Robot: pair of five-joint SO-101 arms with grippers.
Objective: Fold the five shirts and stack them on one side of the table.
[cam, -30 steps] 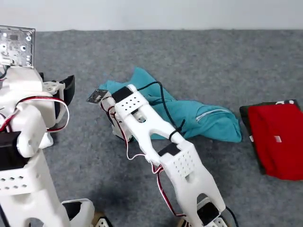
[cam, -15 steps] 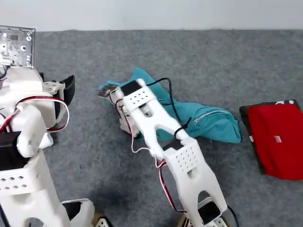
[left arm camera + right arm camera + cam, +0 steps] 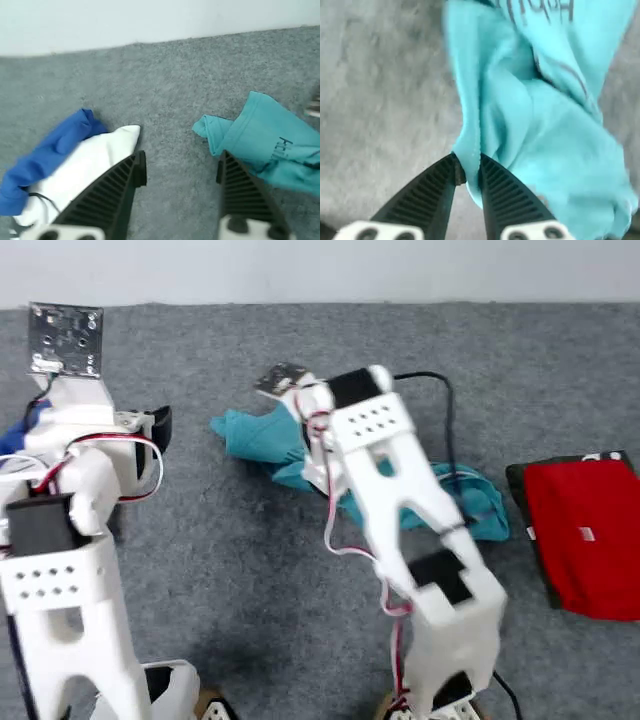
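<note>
Your left gripper (image 3: 181,165): arm raised at the table's left side, jaws spread wide over bare grey carpet (image 3: 220,570). Blue shirt (image 3: 52,152) and white shirt (image 3: 92,162): crumpled together just beside it. Teal shirt (image 3: 255,435): mid-table, one fold pinched between the closed jaws of your right gripper (image 3: 468,172), arm stretched forward. Red shirt (image 3: 585,535): folded, at the right edge. Open carpet runs along the far wall.

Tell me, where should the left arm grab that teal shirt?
Probably the teal shirt's protruding corner, approached from the left tool's side: it sticks out toward that open tool, away from the fold the right tool pinches.
</note>
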